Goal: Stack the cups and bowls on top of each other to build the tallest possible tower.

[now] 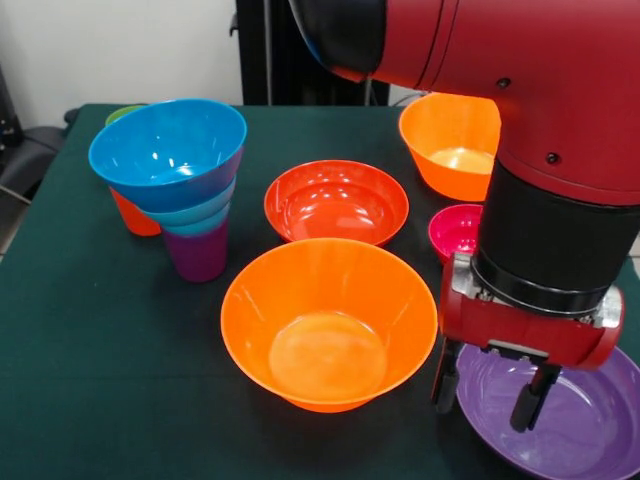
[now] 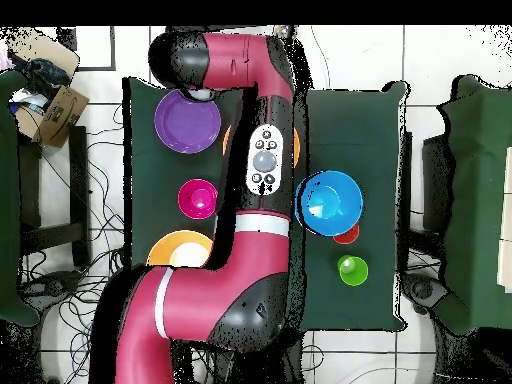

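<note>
At the front right my gripper point(image 1: 487, 390) hangs open well above the large purple bowl point(image 1: 580, 425) point(image 2: 187, 122). Both fingers are higher than the rim; nothing is held. The tower point(image 1: 185, 190) stands at the left: a purple cup point(image 1: 198, 255) with a teal bowl point(image 1: 190, 215) and a blue bowl point(image 1: 168, 148) point(image 2: 330, 200) nested above. Behind it are an orange cup point(image 1: 133, 215) and a green cup point(image 1: 122, 113) point(image 2: 352, 270). In the overhead view the arm hides the gripper.
A large orange bowl point(image 1: 328, 320) sits just left of the gripper. A shallow red-orange bowl point(image 1: 336, 200) lies behind it, a small magenta bowl point(image 1: 455, 232) point(image 2: 197, 198) next to the arm, and another orange bowl point(image 1: 450, 145) point(image 2: 180, 250) at the back right. All rest on green cloth point(image 1: 90, 370).
</note>
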Available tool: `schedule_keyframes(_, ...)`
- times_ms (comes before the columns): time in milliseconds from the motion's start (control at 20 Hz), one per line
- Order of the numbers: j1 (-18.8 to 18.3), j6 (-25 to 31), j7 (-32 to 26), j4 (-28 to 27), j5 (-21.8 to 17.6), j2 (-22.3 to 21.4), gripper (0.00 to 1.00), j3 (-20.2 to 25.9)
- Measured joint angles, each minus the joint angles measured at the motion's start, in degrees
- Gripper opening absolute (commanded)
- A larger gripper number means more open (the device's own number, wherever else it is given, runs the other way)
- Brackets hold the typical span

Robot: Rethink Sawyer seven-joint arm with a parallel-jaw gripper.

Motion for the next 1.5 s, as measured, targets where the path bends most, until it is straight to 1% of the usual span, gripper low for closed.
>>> schedule_keyframes(250, 0.01, 0.00, 0.00, 0.17, 0.41, -0.41, 1.00, 0.07)
schedule_keyframes(950, 0.25, 0.00, 0.00, 0.36, 0.51, 0.77, 1.00, 0.07)
schedule_keyframes(1200, 0.54, -0.20, 0.00, 2.18, 0.50, 0.45, 1.00, 0.07)
schedule_keyframes(1300, 0.74, -0.28, 0.00, 4.70, 0.50, -0.09, 1.00, 0.25)
schedule_keyframes(1500, 0.82, -0.44, 0.00, 7.26, 0.49, -0.45, 1.00, 0.51)
